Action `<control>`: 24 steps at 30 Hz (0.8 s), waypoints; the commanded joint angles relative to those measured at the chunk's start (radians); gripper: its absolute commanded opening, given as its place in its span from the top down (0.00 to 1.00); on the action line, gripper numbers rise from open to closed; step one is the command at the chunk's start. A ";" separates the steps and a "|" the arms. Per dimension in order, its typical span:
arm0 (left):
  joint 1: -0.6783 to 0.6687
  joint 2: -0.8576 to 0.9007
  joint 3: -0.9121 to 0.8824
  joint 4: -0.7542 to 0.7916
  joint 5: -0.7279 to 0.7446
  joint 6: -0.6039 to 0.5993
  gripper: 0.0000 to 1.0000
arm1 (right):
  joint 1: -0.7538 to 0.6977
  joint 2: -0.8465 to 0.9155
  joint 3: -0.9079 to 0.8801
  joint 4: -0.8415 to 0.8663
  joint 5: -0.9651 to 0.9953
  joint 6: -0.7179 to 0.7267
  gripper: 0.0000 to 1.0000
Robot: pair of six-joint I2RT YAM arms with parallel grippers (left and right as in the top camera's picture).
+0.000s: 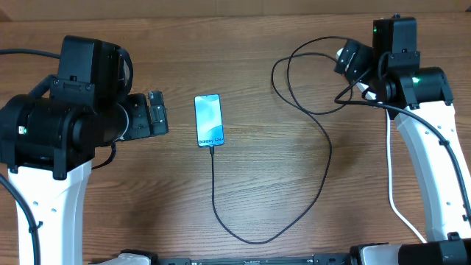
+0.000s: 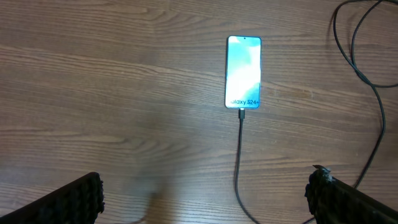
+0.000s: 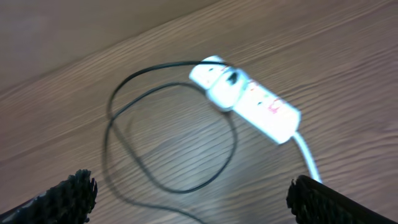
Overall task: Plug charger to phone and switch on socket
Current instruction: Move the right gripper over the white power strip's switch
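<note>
Phone (image 1: 208,121) flat at mid-desk (image 1: 280,184), screen lit, charger (image 1: 213,177) cable meeting its near end, running near, curving right and far into loops, left gripper (image 1: 157,112) just left of phone, socket (image 1: 342,54) far right, partly hidden under right arm (image 1: 412,81)

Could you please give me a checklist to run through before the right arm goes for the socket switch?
1. Charger tip in the phone: ok, it meets the phone's lower end.
2. Plug in the socket: ok, seated at one end.
3. Socket switched on: cannot tell, view blurred.
4. Right hand open over the socket: ok.
5. Left hand off the phone: ok, open, apart from it.
</note>
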 commanded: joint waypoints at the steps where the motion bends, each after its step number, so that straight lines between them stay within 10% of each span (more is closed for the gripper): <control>1: 0.000 0.002 -0.005 0.001 -0.020 -0.021 0.00 | -0.036 0.029 0.021 0.006 0.079 -0.066 0.00; 13: 0.000 0.002 -0.005 0.001 -0.020 -0.021 0.00 | -0.374 0.169 0.117 -0.032 -0.510 -0.142 0.00; 24: 0.000 0.002 -0.005 0.001 -0.016 -0.021 0.00 | -0.433 0.472 0.616 -0.365 -0.541 -0.250 0.00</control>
